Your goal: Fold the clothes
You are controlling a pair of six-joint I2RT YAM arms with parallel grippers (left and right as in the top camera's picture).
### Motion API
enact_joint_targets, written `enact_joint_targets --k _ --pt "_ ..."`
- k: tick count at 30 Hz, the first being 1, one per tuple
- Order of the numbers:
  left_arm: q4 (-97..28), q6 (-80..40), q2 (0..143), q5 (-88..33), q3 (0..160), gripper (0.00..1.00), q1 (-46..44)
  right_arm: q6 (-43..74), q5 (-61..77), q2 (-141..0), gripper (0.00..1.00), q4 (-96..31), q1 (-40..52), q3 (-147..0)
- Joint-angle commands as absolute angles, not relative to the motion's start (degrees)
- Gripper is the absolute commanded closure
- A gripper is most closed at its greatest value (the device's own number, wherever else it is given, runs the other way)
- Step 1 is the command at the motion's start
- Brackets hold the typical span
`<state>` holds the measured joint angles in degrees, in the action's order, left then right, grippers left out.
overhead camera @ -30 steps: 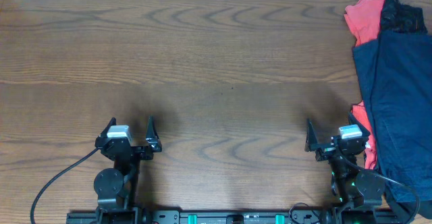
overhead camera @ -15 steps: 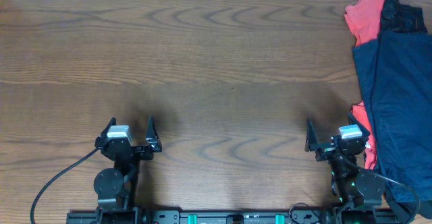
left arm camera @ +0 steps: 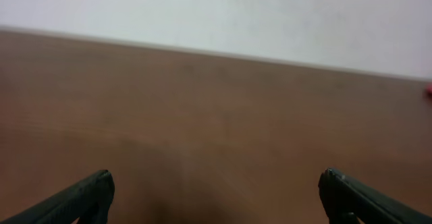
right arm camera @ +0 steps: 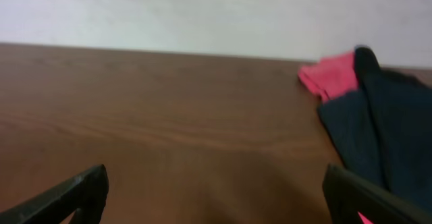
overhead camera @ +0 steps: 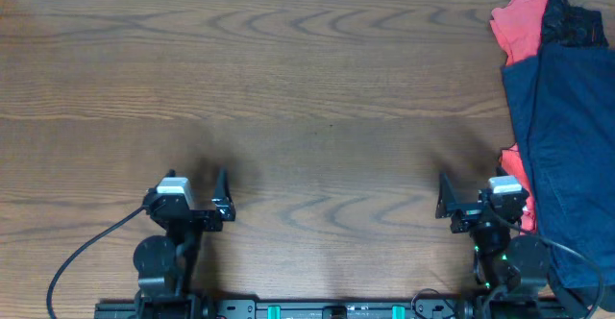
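Sitting at the near edge of the wooden counter, the two tools are pointing toward its far side. The left tool is standing with its jaws spread wide and gripping nothing; in the left wrist view, bare wood is showing between its fingers. The right tool is likewise gaping wide and holding nothing. The clothes are lying in a heap along the right edge of the counter, running from the far corner down beside the right tool. A large navy piece is covering most of the heap. A coral-red piece is peeking out at the far end and again just beside the right tool, and a black piece is bunching up in the far right corner. The left tool is sitting well apart from the heap.
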<state>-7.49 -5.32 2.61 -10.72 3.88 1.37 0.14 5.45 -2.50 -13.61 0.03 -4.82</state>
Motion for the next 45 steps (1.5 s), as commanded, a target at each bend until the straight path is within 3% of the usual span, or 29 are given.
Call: enact_joint_targets --k 1,14,20,29,37,45 --pt "-11.4 -6.3 6.3 -14.2 7.7 0.02 1.1 1.3 -1.7 -5.6 0.01 -18.1 0.3 -11.4" --pt "-35.0 -6.3 32.6 -14.1 36.1 0.02 1.1 4.7 -10.7 -37.5 0.01 -41.1 0.3 -35.6" --pt "-46.1 -6.3 40.3 -14.1 44.3 0.02 1.1 5.9 -3.5 -50.7 0.01 -39.8 0.3 -41.3" --pt "-47.0 -6.3 41.5 -14.1 44.6 0.02 1.1 19.8 -25.3 -59.0 0.01 -45.5 -6.0 -41.6" --pt "-47.1 -6.3 41.5 -14.1 44.6 0.02 1.1 23.7 -26.5 -66.8 0.01 -45.8 -16.9 -41.5" --pt "-48.0 -6.3 41.5 -14.1 44.6 0.02 1.1 28.5 -28.9 -72.6 0.01 -40.6 -20.6 -41.5"
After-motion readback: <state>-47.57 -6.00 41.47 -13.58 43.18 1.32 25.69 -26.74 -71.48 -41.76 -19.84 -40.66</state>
